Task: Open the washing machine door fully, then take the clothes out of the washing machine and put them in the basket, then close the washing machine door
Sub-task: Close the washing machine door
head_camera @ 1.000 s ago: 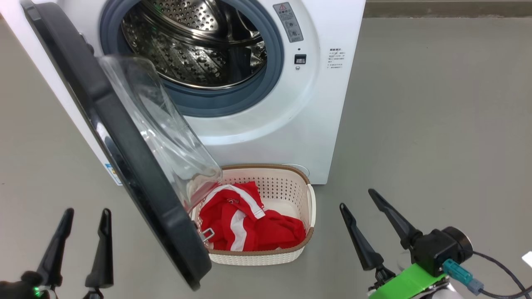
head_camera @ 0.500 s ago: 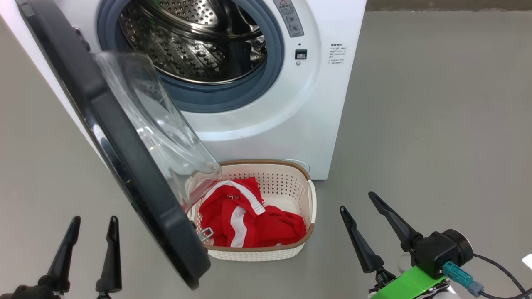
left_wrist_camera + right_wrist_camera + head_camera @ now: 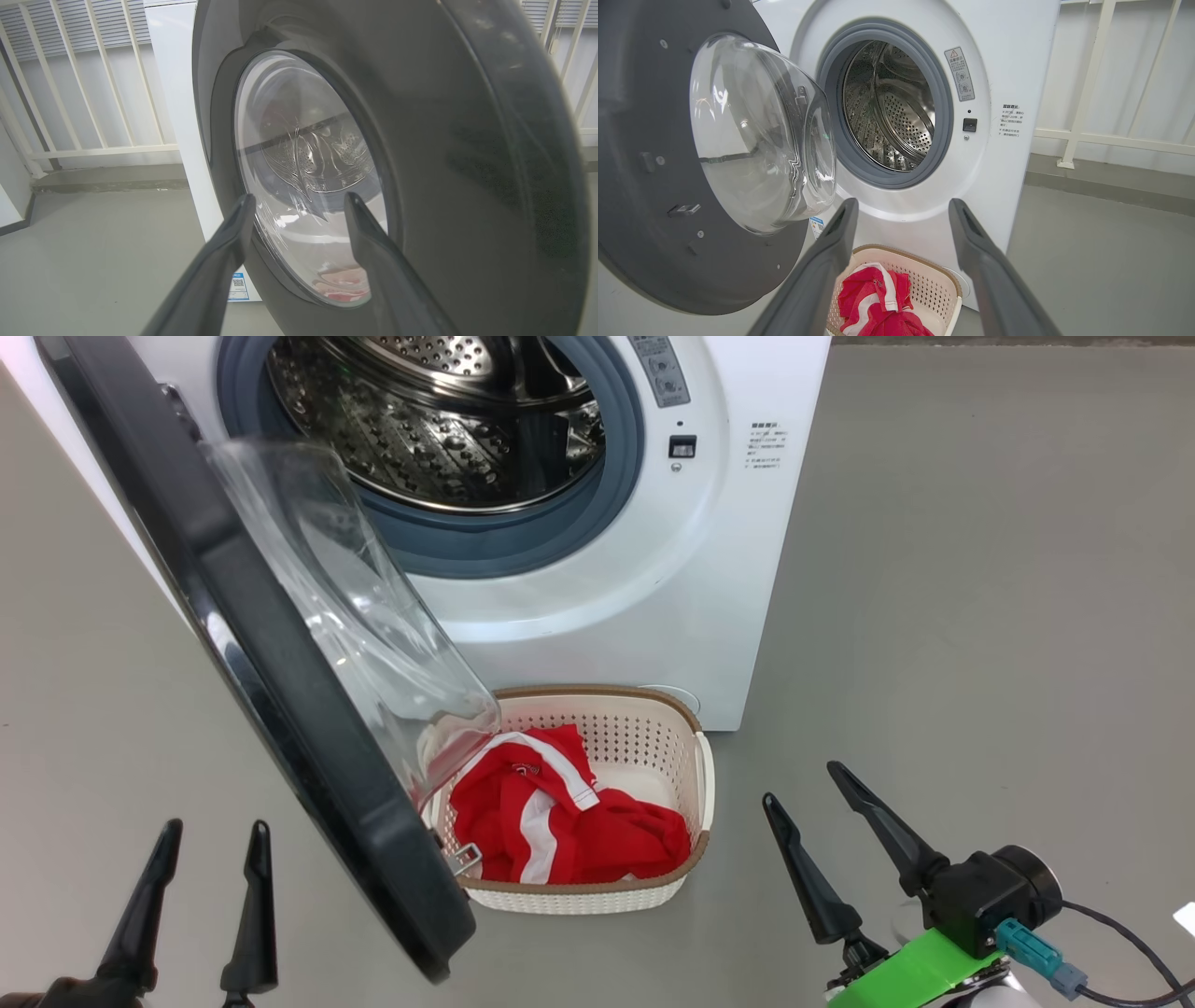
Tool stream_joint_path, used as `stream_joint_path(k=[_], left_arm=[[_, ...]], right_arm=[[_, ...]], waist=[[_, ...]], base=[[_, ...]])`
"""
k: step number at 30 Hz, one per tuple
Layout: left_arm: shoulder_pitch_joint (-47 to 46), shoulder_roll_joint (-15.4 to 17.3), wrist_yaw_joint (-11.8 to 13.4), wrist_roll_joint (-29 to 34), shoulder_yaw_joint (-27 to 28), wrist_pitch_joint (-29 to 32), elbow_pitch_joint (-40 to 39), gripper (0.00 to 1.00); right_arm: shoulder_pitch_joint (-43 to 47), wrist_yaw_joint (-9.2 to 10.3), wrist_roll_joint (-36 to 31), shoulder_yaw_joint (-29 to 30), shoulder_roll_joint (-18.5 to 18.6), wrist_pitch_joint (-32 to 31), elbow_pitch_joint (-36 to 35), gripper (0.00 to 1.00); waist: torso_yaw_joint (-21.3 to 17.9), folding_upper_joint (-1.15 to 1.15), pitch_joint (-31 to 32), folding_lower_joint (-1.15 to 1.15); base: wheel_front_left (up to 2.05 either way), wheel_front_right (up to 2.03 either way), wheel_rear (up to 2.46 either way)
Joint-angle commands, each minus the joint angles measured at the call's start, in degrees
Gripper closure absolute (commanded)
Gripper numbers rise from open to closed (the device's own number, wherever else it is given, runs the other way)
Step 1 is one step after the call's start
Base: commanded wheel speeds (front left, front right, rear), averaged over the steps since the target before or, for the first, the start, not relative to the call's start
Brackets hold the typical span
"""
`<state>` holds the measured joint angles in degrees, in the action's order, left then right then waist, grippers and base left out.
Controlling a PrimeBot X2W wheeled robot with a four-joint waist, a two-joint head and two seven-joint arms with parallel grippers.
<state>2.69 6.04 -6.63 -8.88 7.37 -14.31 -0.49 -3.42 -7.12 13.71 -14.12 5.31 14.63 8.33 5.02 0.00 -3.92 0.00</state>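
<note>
1. A big white front-loading washing machine (image 3: 653,597) stands on the plain grey floor (image 3: 980,616). Its perforated steel drum (image 3: 439,429) is open to view inside a grey rubber ring (image 3: 523,537).
2. The large round door (image 3: 280,709), with its wide glossy black rim, is swung out on the robot's left. From the head it is seen nearly edge-on. Its clear glass bowl (image 3: 355,616) bulges back towards the opening.
3. A small cream-white perforated plastic basket (image 3: 635,747) with a brown woven-look rim sits on the floor just in front of the machine's base, below the opening. The door's lower edge hangs over its left end and hides part of it.
4. The bright red clothes (image 3: 560,831) with white stripes lie heaped inside the basket, mostly towards its front and left. A pale patch of the basket's bottom shows at the back right.
5. The left hand (image 3: 215,828) is low on the outer side of the door, near it but not touching. Its two dark fingers are apart and hold nothing. From its wrist they frame the door's round window.
6. The right hand (image 3: 800,782) is over the floor to the right of the basket. Its fingers are spread wide and empty, pointing towards the machine. A green bracket (image 3: 910,971) sits behind them.
</note>
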Motion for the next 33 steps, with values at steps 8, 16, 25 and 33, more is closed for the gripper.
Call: stream_joint_path(k=[8,16,25,33], left_arm=[[-1.17,0.10,-0.65,1.40,2.50,-0.68,-1.29,0.00],[-1.52,-0.38,-0.76,-0.16,2.01,-0.69,0.00,1.00],[-7.14,-1.95,-0.83,-21.21,6.32,3.59,-2.13,1.00],[-11.62,-3.00,5.21,-48.53,10.66,16.84,-8.95,1.00]], right_arm=[[-1.75,-0.36,0.52,-1.26,0.19,0.37,-1.28,0.00],[-1.58,-0.36,0.53,-1.20,0.24,0.37,-1.28,0.00],[-1.65,-0.36,0.62,-1.35,0.28,0.37,-1.07,0.00],[-1.39,-0.36,1.12,-1.18,0.16,0.37,-0.99,0.00]], waist=[[-0.20,0.00,0.40,0.00],[-0.15,0.00,0.51,0.00],[-0.25,0.00,0.24,0.00],[-0.81,0.00,0.56,0.00]], base=[[0.00,0.00,0.00],[0.00,0.00,0.00],[0.00,0.00,0.00],[0.00,0.00,0.00]])
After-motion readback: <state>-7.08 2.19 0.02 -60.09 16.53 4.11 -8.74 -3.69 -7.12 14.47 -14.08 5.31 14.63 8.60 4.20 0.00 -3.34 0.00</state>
